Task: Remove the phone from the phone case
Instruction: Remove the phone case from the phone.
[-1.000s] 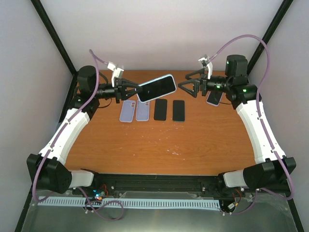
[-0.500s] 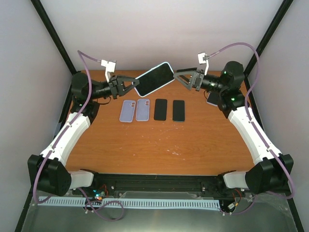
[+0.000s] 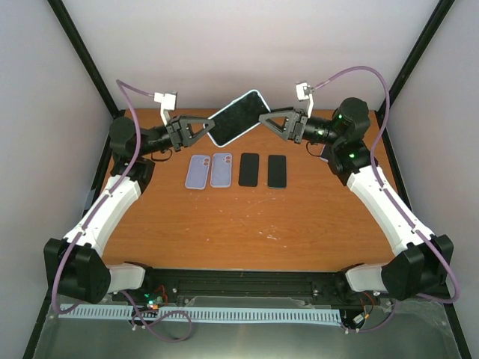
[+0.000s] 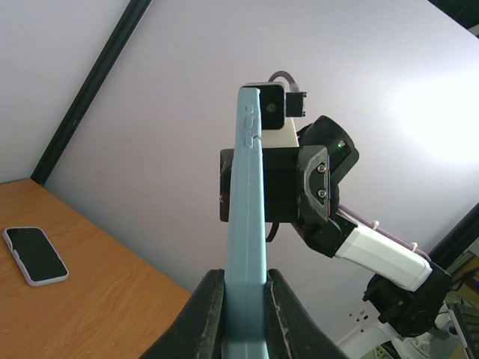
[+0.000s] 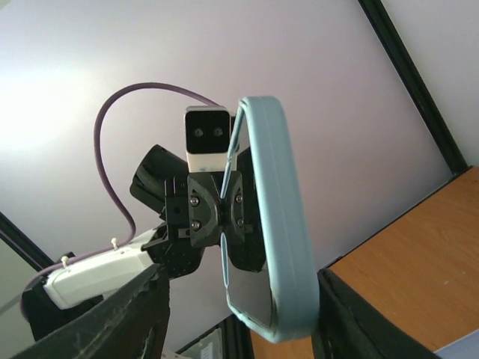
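Clamping pale-blue cased phone (image 3: 239,118) in left end effector (image 3: 212,132), straddling it with released right end effector (image 3: 266,120), risking slip if yanked.

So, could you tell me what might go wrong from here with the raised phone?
The left gripper pinches the cased phone by one end only, above the table; a push from the open right gripper could lever it loose onto the cases and phones lying there. Also, the right gripper straddles case and phone together, so closing may clamp both and separate nothing.
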`<move>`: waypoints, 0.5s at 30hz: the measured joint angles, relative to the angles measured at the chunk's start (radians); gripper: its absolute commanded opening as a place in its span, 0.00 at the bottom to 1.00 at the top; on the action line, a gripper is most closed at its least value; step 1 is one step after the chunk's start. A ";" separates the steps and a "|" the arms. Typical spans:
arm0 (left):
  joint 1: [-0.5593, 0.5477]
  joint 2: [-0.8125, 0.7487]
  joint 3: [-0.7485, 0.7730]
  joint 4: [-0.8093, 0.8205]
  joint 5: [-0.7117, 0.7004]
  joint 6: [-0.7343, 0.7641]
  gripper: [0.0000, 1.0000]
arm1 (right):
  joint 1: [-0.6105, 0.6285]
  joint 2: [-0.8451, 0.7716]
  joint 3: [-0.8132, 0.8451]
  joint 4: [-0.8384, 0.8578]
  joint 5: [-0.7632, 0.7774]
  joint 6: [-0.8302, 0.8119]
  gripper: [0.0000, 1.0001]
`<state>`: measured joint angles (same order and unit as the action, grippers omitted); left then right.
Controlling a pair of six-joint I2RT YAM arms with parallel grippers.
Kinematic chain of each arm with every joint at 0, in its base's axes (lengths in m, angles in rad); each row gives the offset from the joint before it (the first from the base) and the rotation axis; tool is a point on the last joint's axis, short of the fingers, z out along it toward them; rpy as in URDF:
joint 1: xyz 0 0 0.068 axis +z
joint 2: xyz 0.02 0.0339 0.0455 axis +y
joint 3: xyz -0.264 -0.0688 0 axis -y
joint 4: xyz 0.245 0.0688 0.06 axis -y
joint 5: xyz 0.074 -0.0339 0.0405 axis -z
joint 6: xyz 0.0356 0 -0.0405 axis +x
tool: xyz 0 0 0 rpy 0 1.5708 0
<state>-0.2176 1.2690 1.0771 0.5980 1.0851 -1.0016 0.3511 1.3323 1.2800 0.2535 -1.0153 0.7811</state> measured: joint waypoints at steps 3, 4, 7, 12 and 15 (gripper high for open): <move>0.000 0.000 -0.020 0.018 -0.005 -0.021 0.01 | 0.005 0.007 0.001 0.006 0.008 0.008 0.38; 0.000 0.000 -0.025 0.024 -0.006 -0.026 0.01 | 0.005 0.011 0.002 0.006 0.010 0.011 0.34; 0.000 0.000 -0.038 0.040 -0.008 -0.041 0.01 | 0.005 0.025 0.002 0.006 0.016 0.020 0.23; 0.000 0.000 -0.046 0.046 -0.006 -0.048 0.08 | 0.004 0.034 0.005 -0.002 0.016 0.018 0.09; 0.000 -0.002 -0.050 0.037 0.000 -0.039 0.21 | 0.005 0.034 0.015 -0.016 0.008 0.011 0.03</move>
<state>-0.2176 1.2675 1.0275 0.6353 1.0851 -1.0409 0.3561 1.3666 1.2953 0.2375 -1.0077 0.7918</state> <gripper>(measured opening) 0.125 0.136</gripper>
